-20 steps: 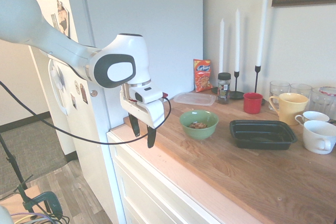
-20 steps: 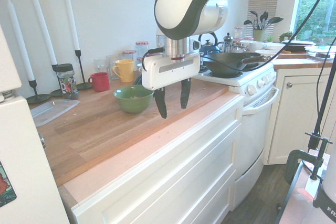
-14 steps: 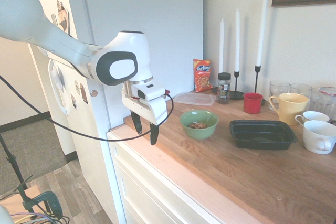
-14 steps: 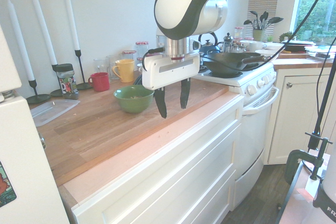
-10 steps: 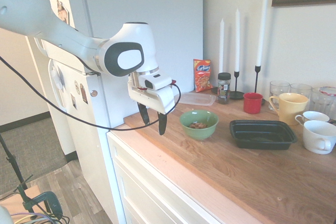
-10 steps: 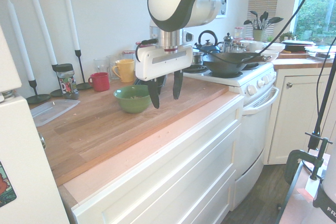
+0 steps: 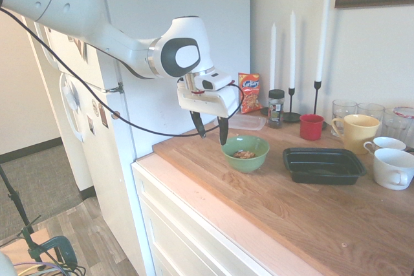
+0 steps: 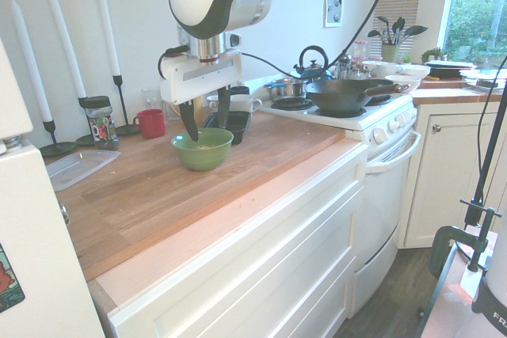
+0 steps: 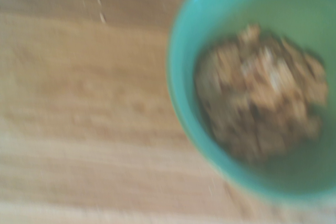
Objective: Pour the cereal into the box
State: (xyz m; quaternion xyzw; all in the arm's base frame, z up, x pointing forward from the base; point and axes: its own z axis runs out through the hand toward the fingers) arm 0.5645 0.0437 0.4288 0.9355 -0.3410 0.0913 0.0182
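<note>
The tool (image 7: 211, 131) hangs spread wide and empty, pointing down just above the bowl (image 7: 245, 153), at the rim nearest the fridge. The bowl is smooth, round and green, holding the cereal (image 7: 244, 154), a loose flaky heap. The box (image 7: 323, 165), black ribbed plastic, sits beside it, toward the mugs.

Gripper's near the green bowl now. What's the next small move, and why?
Probably ease the gripper down so its open fingers straddle the green bowl's near rim, then close. It hangs just above that rim, empty. The cereal sits in the bowl, and the box beside it looks empty, so the bowl has to be gripped before any pouring.
</note>
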